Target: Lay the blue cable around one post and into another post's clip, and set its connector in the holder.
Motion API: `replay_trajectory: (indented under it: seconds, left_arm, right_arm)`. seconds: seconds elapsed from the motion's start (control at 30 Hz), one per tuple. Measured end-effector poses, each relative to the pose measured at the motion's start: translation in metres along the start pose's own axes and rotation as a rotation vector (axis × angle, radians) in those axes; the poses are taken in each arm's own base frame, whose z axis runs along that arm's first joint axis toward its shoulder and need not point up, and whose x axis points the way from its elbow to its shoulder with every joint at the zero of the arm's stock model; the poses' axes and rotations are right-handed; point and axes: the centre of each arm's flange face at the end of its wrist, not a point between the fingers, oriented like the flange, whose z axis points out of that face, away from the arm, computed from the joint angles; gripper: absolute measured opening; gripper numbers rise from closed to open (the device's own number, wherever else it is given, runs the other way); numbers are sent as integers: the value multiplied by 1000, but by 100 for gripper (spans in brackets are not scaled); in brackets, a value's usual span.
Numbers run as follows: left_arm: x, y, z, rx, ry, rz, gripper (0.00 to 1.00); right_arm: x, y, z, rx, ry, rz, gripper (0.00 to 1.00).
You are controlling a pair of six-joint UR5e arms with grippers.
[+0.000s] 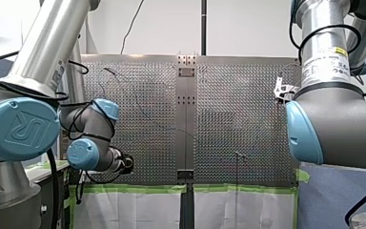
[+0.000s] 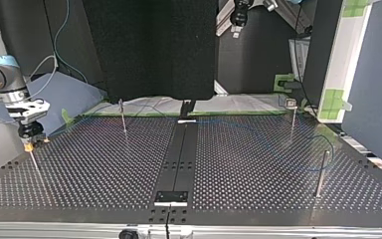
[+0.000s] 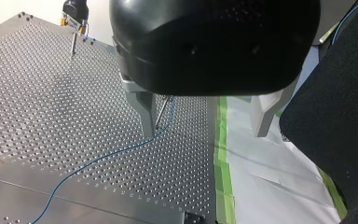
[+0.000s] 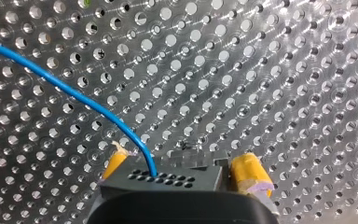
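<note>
The thin blue cable [image 3: 107,156] lies on the perforated table and bends around a slim post [image 3: 163,112] just ahead of my left gripper [image 3: 205,123], whose metal fingers stand wide open and empty. In the top view the cable [image 2: 258,130] curves past a post [image 2: 321,174] at the right. My right gripper [image 4: 182,170] hovers at the top of another post [image 2: 36,167]. Its yellow pads [image 4: 249,179] flank the black connector [image 4: 163,179] closely, with the cable running out of it. My right gripper [image 2: 30,134] is at the top view's left edge.
A post with a clip [image 2: 291,105] stands at the top view's back right, and another post [image 2: 123,117] at the back left. A dark centre strip [image 2: 179,159] splits the table. Green tape and white sheeting [image 3: 261,158] border the edge under my left gripper.
</note>
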Motion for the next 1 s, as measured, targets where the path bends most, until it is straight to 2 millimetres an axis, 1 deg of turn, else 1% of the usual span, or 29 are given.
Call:
replay_trajectory:
  seconds: [0.37, 0.53, 0.57, 0.6, 0.63, 0.83, 1.0]
  left_arm:
    - [-2, 3, 1, -40, -19, -10, 100]
    - [-7, 4, -1, -65, -36, -23, 100]
    - [-9, 4, -1, -65, -42, -25, 100]
    - [-10, 4, -1, -64, -48, -28, 100]
    - [-13, 3, -1, -63, -57, -32, 100]
    - [-24, 0, -3, -52, -80, -40, 100]
    - [-27, 0, -4, -51, -82, -40, 100]
  right_arm:
    - [0, 0, 0, 0, 0, 0, 100]
    - [0, 0, 0, 0, 0, 0, 100]
    - [0, 0, 0, 0, 0, 0, 14]
    - [0, 0, 0, 0, 0, 0, 14]
    - [0, 0, 0, 0, 0, 0, 0]
    - [1, 0, 0, 0, 1, -1, 0]
    - [1, 0, 0, 0, 1, -1, 0]
